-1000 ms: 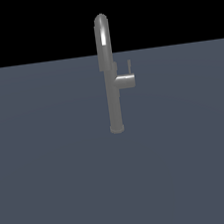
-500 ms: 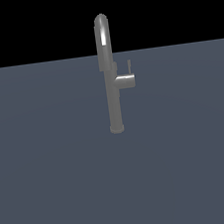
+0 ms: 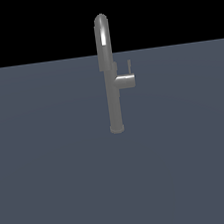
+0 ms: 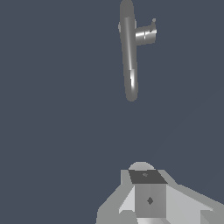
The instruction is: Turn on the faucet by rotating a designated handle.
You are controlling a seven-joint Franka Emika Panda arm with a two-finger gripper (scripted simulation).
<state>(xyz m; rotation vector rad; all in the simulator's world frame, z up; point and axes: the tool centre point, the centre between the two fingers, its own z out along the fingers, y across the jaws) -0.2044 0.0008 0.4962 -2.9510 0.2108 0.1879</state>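
The faucet (image 3: 111, 84) is a tall slim grey column with an arched top, standing upright on the dark grey surface (image 3: 53, 181). A short side stub (image 3: 126, 81) points to the exterior view's right. The handle (image 3: 129, 66) is a thin short rod rising from the stub's end. The arm does not show in the exterior view. In the wrist view the faucet (image 4: 129, 52) and its handle (image 4: 153, 20) lie well ahead of my gripper (image 4: 143, 173), with open surface between them. Only one grey finger block (image 4: 148, 197) shows plainly. The gripper holds nothing.
The flat dark grey surface (image 4: 52, 131) spreads around the faucet in both views. A black background lies behind it in the exterior view.
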